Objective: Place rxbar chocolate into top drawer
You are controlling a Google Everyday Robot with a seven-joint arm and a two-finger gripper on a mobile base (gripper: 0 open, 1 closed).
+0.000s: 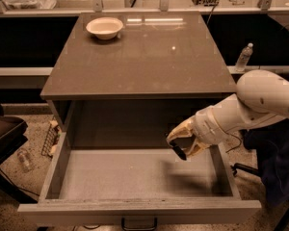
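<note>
Claw (182, 145) above right side of top drawer (116, 173), rxbar chocolate (178, 152) clamped within

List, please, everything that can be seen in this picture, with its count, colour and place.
bowl: one, white, back left on the cabinet top.
cabinet top: one, grey-brown, above the drawer.
top drawer: one, grey, pulled open toward the camera.
handle: one, dark, on the drawer's front.
rxbar chocolate: one, black, held over the drawer's right part.
water bottle: one, clear, upright to the right of the cabinet.
floor bottle: one, clear, lying left of the drawer.
gripper: one, yellowish, over the drawer's right part, shut on the bar.
arm: one, white, entering from the right.
</note>
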